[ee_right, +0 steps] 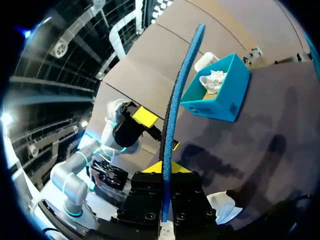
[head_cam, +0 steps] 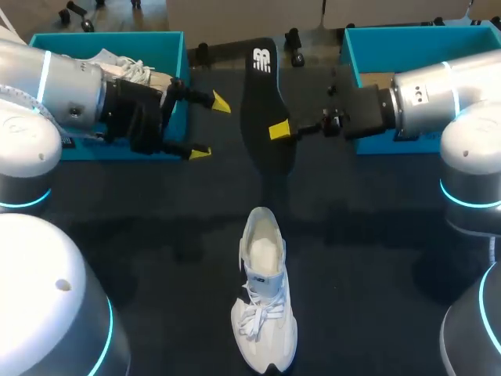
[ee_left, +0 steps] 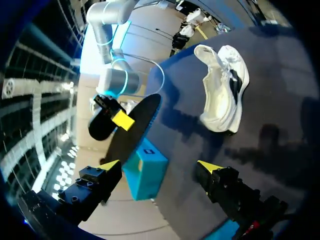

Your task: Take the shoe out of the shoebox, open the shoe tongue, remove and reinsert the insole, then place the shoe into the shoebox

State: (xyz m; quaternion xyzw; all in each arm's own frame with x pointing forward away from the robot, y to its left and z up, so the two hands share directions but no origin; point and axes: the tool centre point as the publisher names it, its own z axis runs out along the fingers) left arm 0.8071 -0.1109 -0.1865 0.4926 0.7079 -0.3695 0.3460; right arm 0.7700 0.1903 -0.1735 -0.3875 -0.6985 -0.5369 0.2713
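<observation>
Dark tabletop (head_cam: pixel 156 258) carries one white shoe (head_cam: pixel 264 301), well apart from both grippers, and two teal shoeboxes (head_cam: pixel 350 48). Right gripper (head_cam: pixel 280 130) is clamped on the single black insole (head_cam: pixel 264 102); left gripper (head_cam: pixel 210 128), spread and empty, hangs beside the left shoebox (head_cam: pixel 178 47).

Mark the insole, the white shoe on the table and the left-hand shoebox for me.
insole (head_cam: pixel 262 98), head view, middle of its black face.
white shoe (head_cam: pixel 263 304), head view, on the laced midfoot.
left shoebox (head_cam: pixel 109 39), head view, on its far teal wall.
</observation>
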